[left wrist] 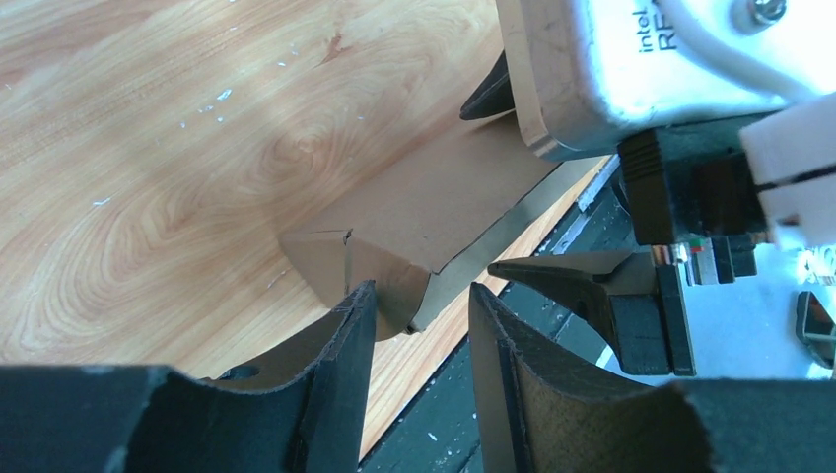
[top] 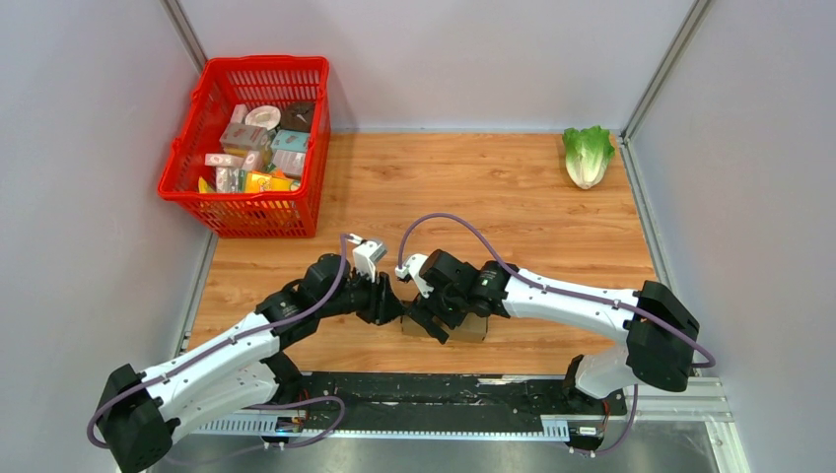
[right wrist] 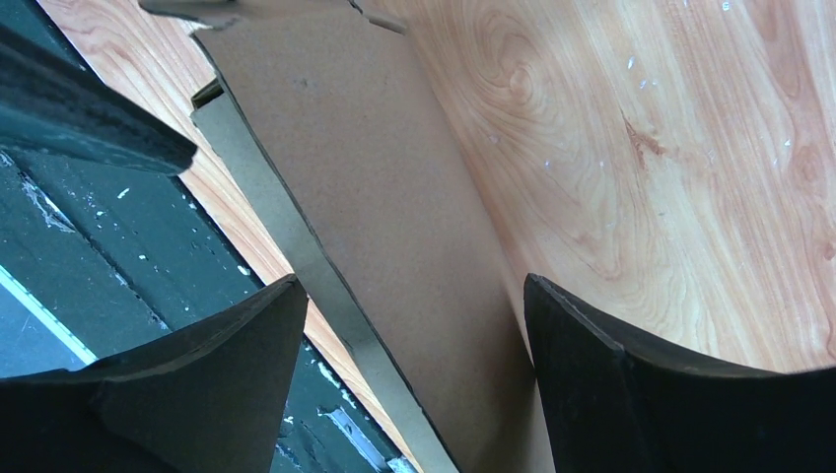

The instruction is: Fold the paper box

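Astride box (right wrist: 375, 197), right gripper (right wrist: 414, 286) spread, likely bracing wall; left gripper (left wrist: 424, 291) close-set about end flap (left wrist: 330, 261) ahead, pinch unclear.

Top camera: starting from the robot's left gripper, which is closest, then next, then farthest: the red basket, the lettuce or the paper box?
1. paper box: just right of the left gripper, at the near edge.
2. red basket: far left corner.
3. lettuce: far right corner.

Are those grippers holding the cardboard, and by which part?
The left gripper is open around a folded corner of the paper box; the right gripper spans its long panel, grip unclear.
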